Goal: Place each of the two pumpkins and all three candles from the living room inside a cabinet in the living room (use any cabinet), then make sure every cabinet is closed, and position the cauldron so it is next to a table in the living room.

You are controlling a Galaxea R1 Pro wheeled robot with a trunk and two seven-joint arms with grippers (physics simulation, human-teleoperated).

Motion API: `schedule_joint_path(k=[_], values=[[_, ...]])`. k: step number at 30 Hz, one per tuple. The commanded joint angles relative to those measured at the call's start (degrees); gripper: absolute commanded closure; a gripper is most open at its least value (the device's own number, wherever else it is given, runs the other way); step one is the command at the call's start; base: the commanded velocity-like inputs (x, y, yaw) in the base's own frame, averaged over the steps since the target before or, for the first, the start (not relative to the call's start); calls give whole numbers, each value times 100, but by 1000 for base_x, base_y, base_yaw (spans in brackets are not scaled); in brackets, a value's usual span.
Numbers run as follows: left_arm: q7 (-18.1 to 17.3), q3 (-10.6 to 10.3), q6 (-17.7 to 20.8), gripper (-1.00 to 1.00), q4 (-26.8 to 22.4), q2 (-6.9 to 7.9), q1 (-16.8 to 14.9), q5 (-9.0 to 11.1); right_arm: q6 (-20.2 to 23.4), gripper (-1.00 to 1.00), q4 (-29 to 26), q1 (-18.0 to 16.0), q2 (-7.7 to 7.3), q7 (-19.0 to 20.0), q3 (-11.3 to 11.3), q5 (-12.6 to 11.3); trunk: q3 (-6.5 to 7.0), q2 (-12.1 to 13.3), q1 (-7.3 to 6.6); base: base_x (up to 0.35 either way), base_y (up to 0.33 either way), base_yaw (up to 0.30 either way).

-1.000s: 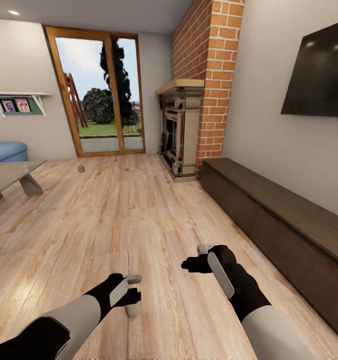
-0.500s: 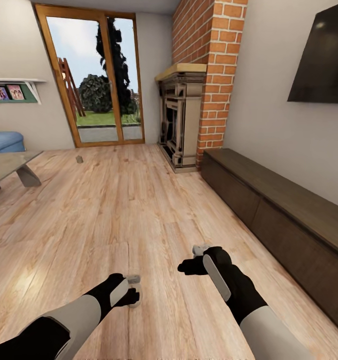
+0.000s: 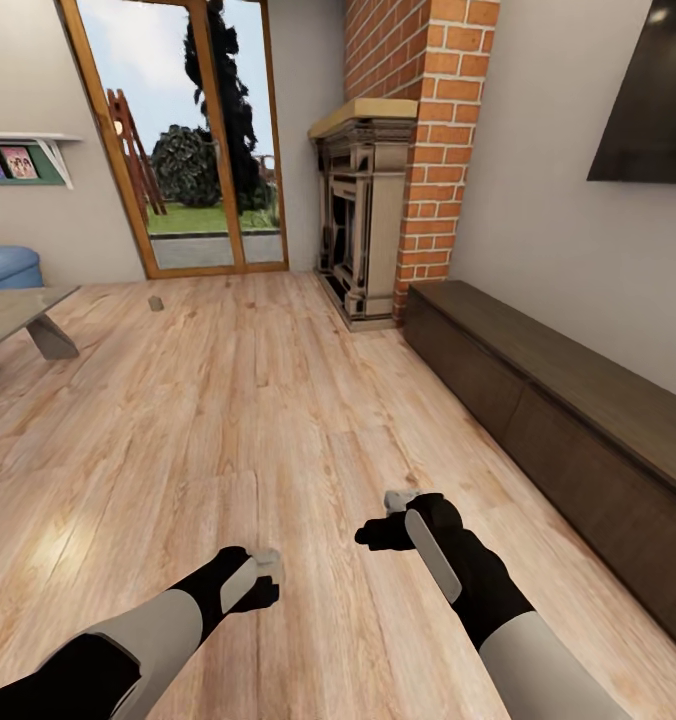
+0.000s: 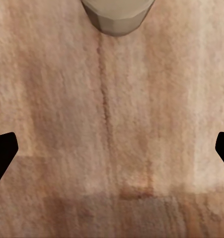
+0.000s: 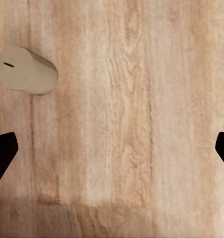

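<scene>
1. A cream candle is standing upright on the wooden floor, its dark wick facing up in the right wrist view; the left wrist view is catching the same kind of beige cylinder at the edge of its picture
2. The left claw is hovering low over the near floor with its fingers spread wide and nothing between them
3. The right claw is hanging just right of it, fingers likewise wide apart and holding nothing
4. Another small candle is sitting on the far floor, near the glass door
5. The long dark cabinet is running along the right wall, its fronts all shut
6. The grey table is showing at the far left
</scene>
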Motion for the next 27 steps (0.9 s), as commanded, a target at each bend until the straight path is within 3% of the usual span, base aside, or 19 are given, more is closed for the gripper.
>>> schedule_joint_path(k=[1, 8, 23, 27], values=[[43, -40, 21, -100, -9, 2, 0, 61, 14, -100, -5, -3, -1, -59, 8, -60, -5, -2, -1, 0, 0, 0], [43, -19, 16, -100, 0, 24, 1, 84, 14, -100, -5, -3, -1, -59, 8, -60, -5, -2, -1, 32, 0, 0], [34, -24, 9, -100, 9, 21, 1, 88, 14, -100, -5, -4, -1, -51, 17, -60, -5, -2, -1, 320, 0, 0], [32, -25, 2, -100, 4, 21, -3, 88, 14, -100, -5, -3, -1, -51, 17, -60, -5, -2, -1, 108, 0, 0]])
